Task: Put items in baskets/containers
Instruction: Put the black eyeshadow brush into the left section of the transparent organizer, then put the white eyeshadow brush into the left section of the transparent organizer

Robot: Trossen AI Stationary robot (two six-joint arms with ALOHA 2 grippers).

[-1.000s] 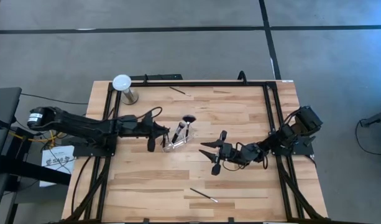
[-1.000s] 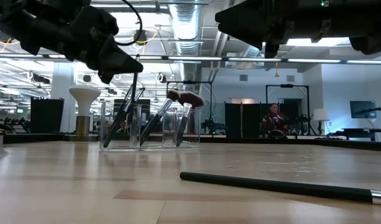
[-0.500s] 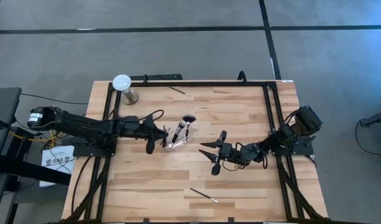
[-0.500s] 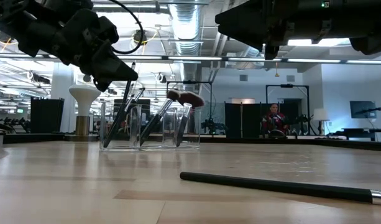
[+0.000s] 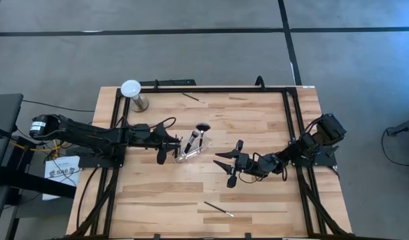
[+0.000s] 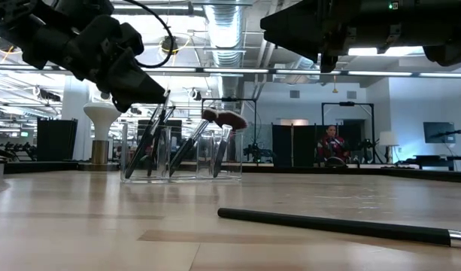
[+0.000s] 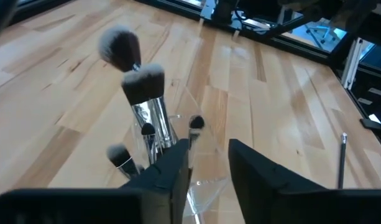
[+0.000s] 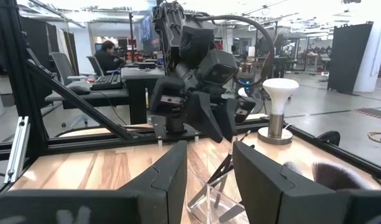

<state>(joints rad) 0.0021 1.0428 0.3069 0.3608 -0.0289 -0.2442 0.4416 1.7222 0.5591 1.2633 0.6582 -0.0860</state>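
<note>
Left gripper [image 5: 165, 148] hangs just beside the clear cup [image 5: 186, 153], on the side toward its own arm, its two fingers [image 7: 171, 171] a little apart above the cup's rim with nothing visibly pinched between them. Brushes [image 6: 186, 143] stand in the cup, long handles leaning and bristle tips up, the fluffy heads tilting away from this gripper toward the table's far edge. Bare wood lies open all round the cup. On the cup's other side the right gripper [image 5: 228, 167] waits well apart over the table's middle, fingers spread and empty. Nearer the front edge, well clear of both grippers, one brush [image 5: 219, 209] lies flat, its long axis slanting roughly along that edge. Another brush [image 5: 192, 98] lies flat close to the far edge, beyond the cup. A white-domed stand [image 5: 133, 94] sits upright at the far corner on the left arm's side, near the black frame [image 5: 217, 89] that rims the table [image 5: 157, 193].
</note>
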